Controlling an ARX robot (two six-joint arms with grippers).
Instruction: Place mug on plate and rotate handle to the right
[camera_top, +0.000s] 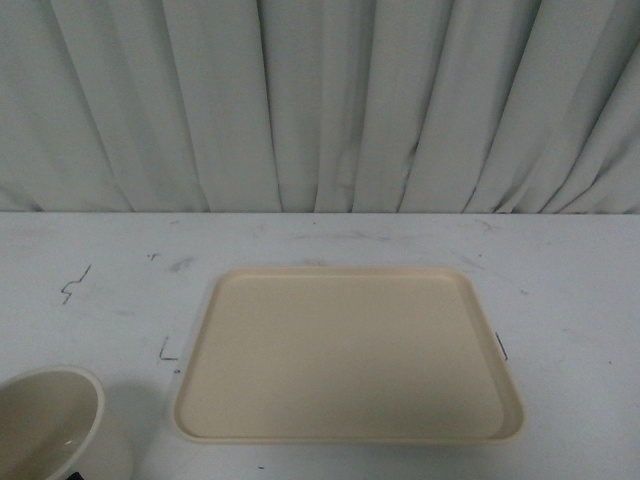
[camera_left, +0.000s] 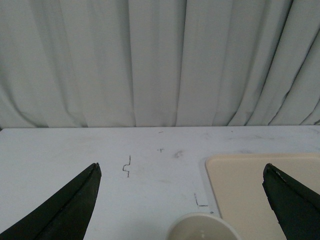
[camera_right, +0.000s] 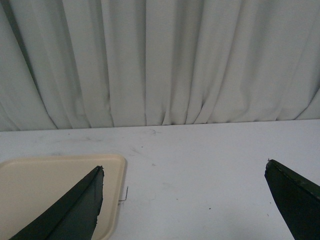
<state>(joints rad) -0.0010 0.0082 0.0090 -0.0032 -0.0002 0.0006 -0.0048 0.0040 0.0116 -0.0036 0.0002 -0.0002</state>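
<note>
Two grippers, both spread wide and holding nothing. My left gripper (camera_left: 181, 166) has its jaws far apart with counter and the plate's left part between the tips. The mug (camera_left: 200, 227) shows just its cream rim in the gap, nearer my wrist than the tips, and neither jaw touches it. My right gripper (camera_right: 184, 165) is just as far open and also empty. One of its jaws overlaps the plate (camera_right: 50, 190) in the picture, but it does not make contact.

In the front view no arm shows. The plate (camera_top: 345, 437) lies flat and bare. The mug (camera_top: 50, 420) stands upright on the counter (camera_top: 560, 280), off the plate, near its front-left corner but apart from its rim. The handle is not clear. A dark patch low on the mug's side may be the handle or the print; I cannot tell which.

Small corner marks (camera_top: 168, 352) lie on the counter just outside the plate's left and right edges, likely placement guides for it. A pale curtain (camera_top: 320, 100) hangs behind the plate, past the counter's far edge.

My read: nothing has been grasped yet. Because the mug is on the plate's left, the left gripper is lined up over it with jaws wide enough to clear the body. The right gripper waits on the plate's other side.
</note>
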